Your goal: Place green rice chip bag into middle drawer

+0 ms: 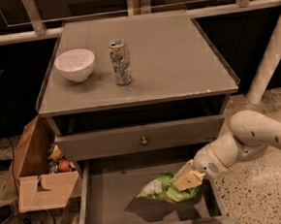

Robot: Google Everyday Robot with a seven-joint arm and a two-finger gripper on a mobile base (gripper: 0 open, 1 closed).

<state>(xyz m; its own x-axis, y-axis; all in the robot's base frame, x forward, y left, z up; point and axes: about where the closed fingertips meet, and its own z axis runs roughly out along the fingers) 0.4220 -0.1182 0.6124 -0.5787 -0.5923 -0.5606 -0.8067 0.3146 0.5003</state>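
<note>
While the wide, shallow grey middle drawer (106, 204) stands open nearest the camera, the crinkly lime-green rice chip bag (158, 189) hangs just above its bare floor, right of centre, clamped at its right end by the robot's cream two-finger gripper (187, 181). Only the release appears left, with nothing blocking the drop. An open cardboard box (39, 190) sits left; beyond are the knobbed grey drawer front (133, 139), a white bowl (75, 64) and a silver patterned can (120, 62).

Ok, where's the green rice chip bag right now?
The green rice chip bag is low, right of centre in the camera view, held by the gripper over the right half of the open middle drawer, below the knobbed drawer.
</note>
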